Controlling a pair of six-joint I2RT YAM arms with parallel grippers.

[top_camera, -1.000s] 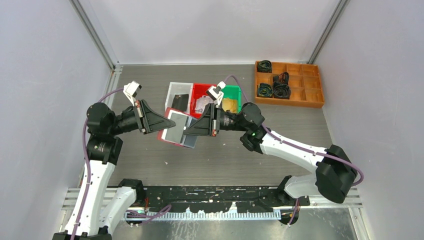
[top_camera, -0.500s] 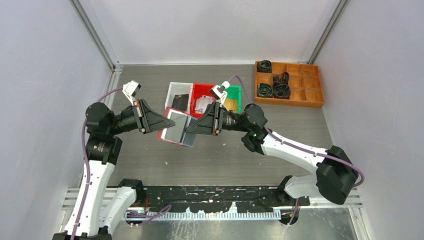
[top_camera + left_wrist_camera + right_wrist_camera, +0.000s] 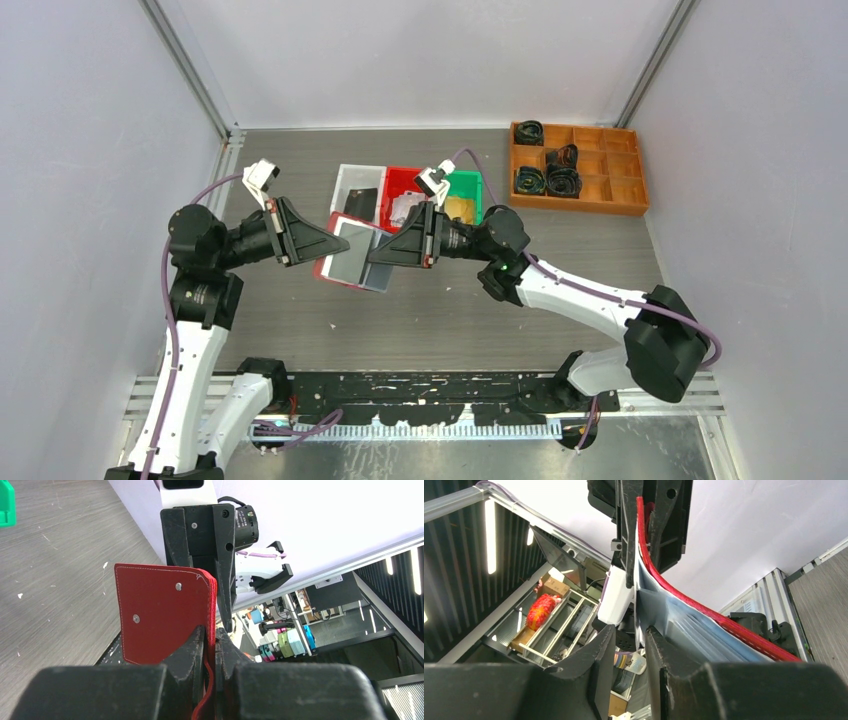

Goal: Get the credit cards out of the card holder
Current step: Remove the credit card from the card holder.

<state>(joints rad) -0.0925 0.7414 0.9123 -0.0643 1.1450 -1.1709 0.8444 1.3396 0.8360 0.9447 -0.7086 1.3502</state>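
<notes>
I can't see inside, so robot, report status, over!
Left gripper shut on card holder, held up. Right gripper open at its other edge. Nothing in the way.

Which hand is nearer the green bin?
Right. The right hand is just near-left of the green bin, at the card holder; the left hand clamps that holder from farther left.

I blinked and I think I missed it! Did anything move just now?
Only a little. The right gripper crept slightly left, toward the card holder; its fingers now stand apart around the holder's pale inner edge. No card has visibly come out. The left gripper kept the holder pinched in the same spot, and the bins stayed put.
</notes>
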